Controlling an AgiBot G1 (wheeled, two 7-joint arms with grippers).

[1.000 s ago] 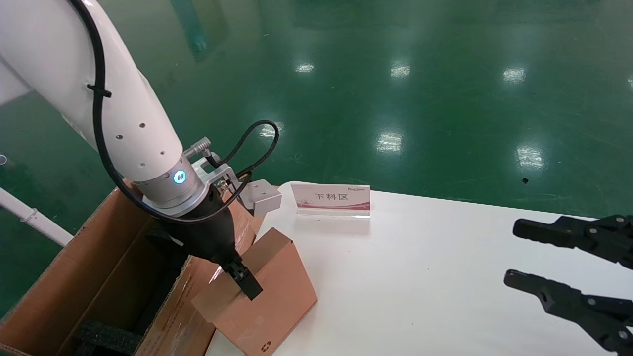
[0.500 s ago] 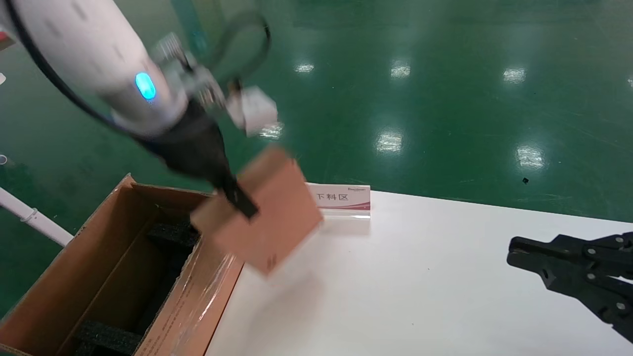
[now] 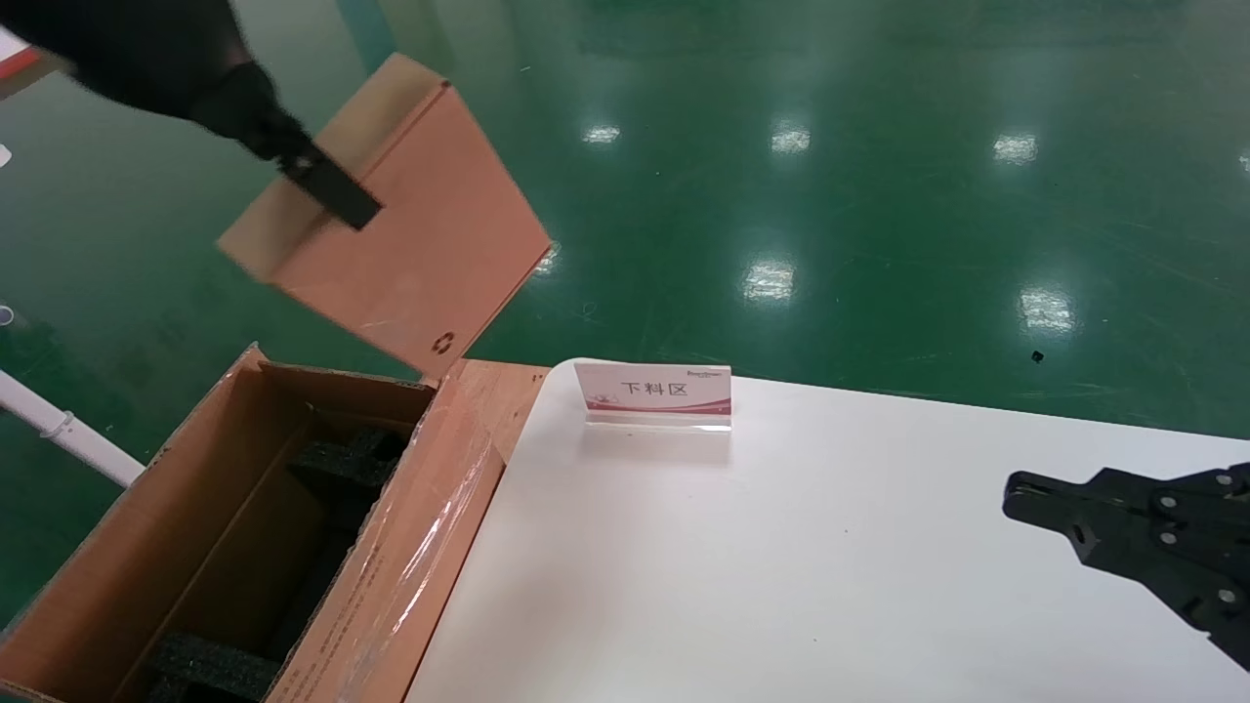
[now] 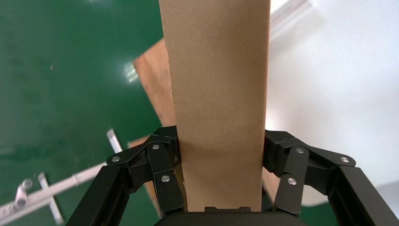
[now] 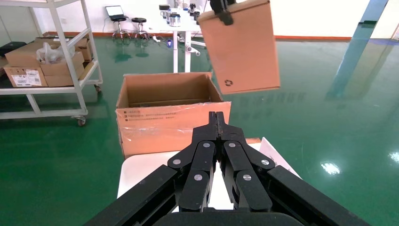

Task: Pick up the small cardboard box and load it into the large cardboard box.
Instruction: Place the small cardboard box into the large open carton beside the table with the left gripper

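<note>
The small cardboard box, pinkish-brown with a recycling mark at its low corner, hangs tilted in the air above the far end of the large cardboard box. My left gripper is shut on its upper edge. In the left wrist view the fingers press both broad faces of the small cardboard box. The large cardboard box stands open at the table's left edge, with black foam inside. My right gripper hovers shut over the table's right side.
A small red-and-white sign stands at the far edge of the white table. A taped flap of the carton leans against the table. Green floor surrounds the table. A shelf with boxes stands beyond the carton.
My left gripper has lifted the small box from the table beside the carton, up and to the left, above the carton. The right gripper's fingers have come together.
</note>
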